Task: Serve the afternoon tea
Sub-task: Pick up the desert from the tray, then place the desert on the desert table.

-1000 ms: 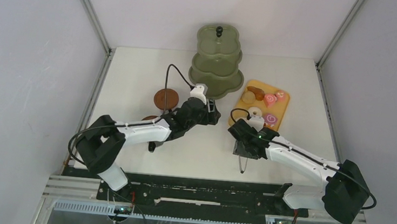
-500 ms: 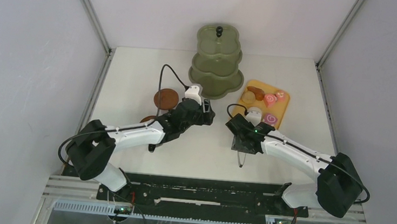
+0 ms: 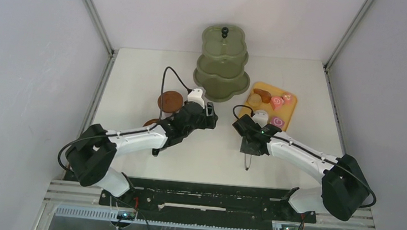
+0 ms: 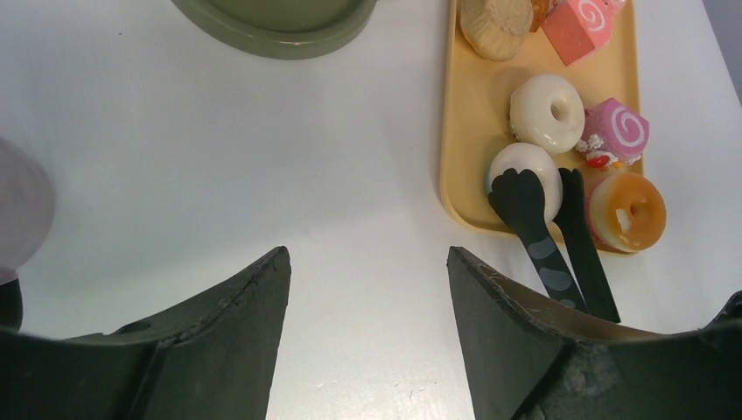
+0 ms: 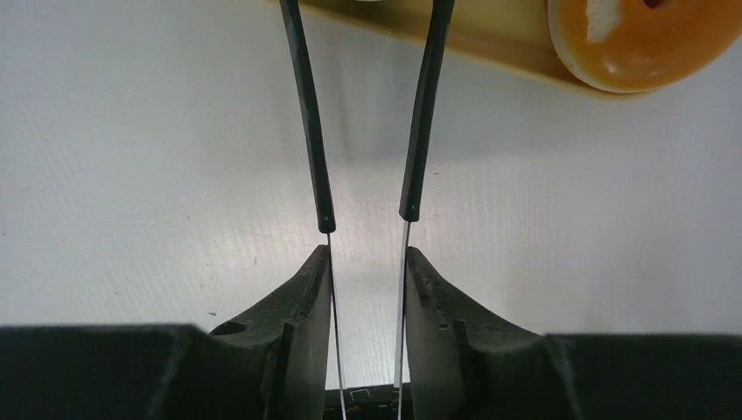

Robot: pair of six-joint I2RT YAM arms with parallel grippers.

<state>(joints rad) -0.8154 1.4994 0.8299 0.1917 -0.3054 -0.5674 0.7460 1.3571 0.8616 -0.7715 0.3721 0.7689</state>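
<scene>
While the left end effector hovers over bare table with its fingers spread wide and nothing between them, the right end effector pinches both arms of the black tongs. The tongs' tips reach a white donut at the near-left corner of the yellow tray, beside an orange-glazed donut and a pink swirl cake. The green three-tier stand sits far centre, left of the tray.

No legible text or markings
</scene>
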